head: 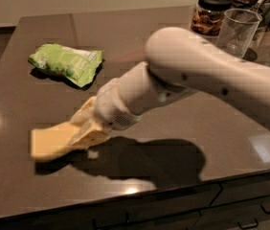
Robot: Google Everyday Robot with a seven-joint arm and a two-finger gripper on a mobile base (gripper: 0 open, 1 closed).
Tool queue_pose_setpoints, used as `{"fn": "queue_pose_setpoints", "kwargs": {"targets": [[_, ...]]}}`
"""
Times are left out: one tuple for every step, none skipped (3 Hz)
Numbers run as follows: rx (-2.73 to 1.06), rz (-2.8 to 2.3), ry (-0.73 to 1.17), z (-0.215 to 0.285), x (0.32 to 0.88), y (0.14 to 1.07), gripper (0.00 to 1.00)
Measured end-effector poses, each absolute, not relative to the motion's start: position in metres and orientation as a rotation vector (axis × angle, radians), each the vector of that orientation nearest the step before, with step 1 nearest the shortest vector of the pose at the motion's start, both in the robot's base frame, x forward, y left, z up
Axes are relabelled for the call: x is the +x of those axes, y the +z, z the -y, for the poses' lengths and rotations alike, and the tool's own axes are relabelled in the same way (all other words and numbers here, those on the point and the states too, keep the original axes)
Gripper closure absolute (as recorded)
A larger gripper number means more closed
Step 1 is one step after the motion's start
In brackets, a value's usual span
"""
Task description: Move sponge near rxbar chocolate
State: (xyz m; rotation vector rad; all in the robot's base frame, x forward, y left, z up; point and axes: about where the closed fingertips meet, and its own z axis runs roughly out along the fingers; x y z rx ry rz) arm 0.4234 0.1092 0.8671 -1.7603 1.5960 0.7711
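Note:
The pale yellow sponge (49, 143) is held just above the front left of the dark table (230, 128). My gripper (79, 131) reaches in from the right onto the sponge's right end and covers that end. The gripper holds the sponge. The rxbar chocolate is not in view; my white arm (197, 75) covers much of the table's middle and right.
A crinkled green chip bag (65, 63) lies at the back left. A clear glass cup (238, 32) and a lidded jar of snacks (210, 13) stand at the back right. The table's front edge (125, 198) is close below the sponge.

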Motion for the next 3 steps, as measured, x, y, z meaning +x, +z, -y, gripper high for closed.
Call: {"fn": "queue_pose_setpoints", "kwargs": {"targets": [[-1.657, -1.65, 0.727, -0.079, 0.443, 0.879, 1.0], [-1.531, -1.735, 0.645, -0.035, 0.48, 0.888, 1.0], [-1.391, -1.812, 0.522, 0.012, 0.522, 0.897, 1.0]]}}
